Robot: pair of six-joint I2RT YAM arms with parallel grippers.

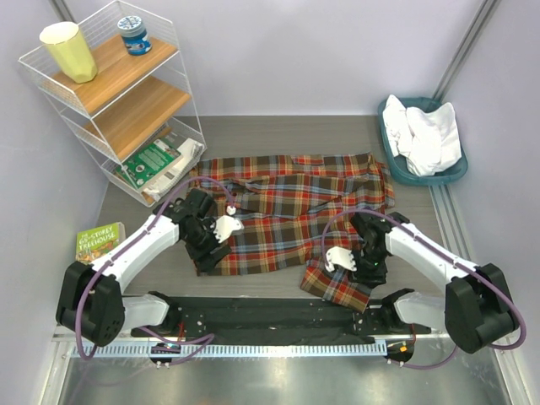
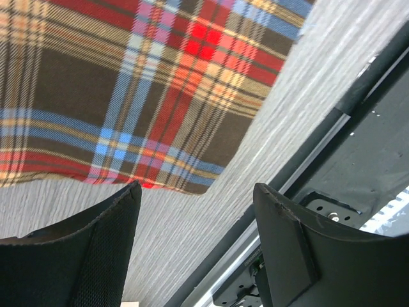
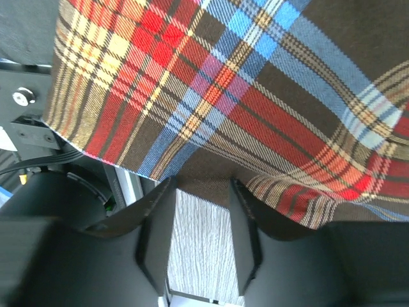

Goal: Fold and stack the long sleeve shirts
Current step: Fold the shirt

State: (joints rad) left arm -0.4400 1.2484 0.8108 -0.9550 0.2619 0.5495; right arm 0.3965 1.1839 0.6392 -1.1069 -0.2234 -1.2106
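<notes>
The plaid long sleeve shirt (image 1: 287,211) lies spread flat across the middle of the table. The white long sleeve shirt (image 1: 426,135) is bunched up in the teal basket. My left gripper (image 1: 211,249) hovers at the plaid shirt's near left corner. In the left wrist view it (image 2: 195,204) stands open and holds nothing, with the plaid hem (image 2: 160,128) just beyond its fingertips. My right gripper (image 1: 359,268) is at the shirt's near right flap. In the right wrist view it (image 3: 201,185) is partly open, bare table shows between the fingers (image 3: 156,236), and the plaid edge (image 3: 255,96) lies at their tips.
A wire shelf (image 1: 126,93) at the back left carries a yellow cup (image 1: 69,51), a blue jar (image 1: 134,34) and a green packet (image 1: 152,160). A green book (image 1: 99,240) lies at the left edge. The teal basket (image 1: 456,173) stands at the back right. A black rail (image 1: 270,316) runs along the near edge.
</notes>
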